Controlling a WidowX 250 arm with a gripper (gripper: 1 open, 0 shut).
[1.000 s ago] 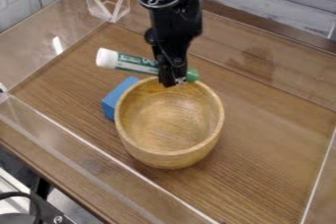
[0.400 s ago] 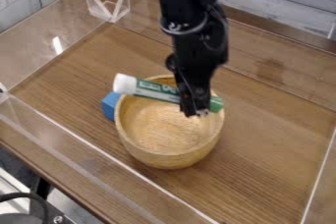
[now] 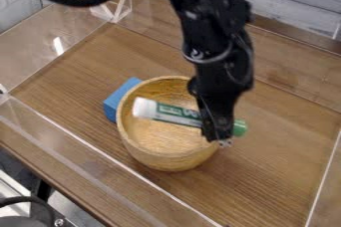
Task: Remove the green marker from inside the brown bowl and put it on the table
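One green marker (image 3: pixel 180 113) is the whole business here, and it hangs level in the air above the brown bowl (image 3: pixel 150 141), its pale end over the bowl's left side and its green end out past the right rim. The gripper (image 3: pixel 216 128) is clenched on that green end, coming down almost straight from above, which is likely why the marker sticks out sideways like a flag instead of hanging. Holding it by the end leaves the long body free, so a tilt or slip looks possible if the grip is light. Lifting it clear of the thick wall makes sense: the marker must pass over the rim before it can go down. Just beside the bowl on the left sits a blue block (image 3: pixel 123 96), touching or nearly touching its wall. Around all this lies the table (image 3: pixel 286 166), with open wood to the right, which seems the natural place to set the marker down.
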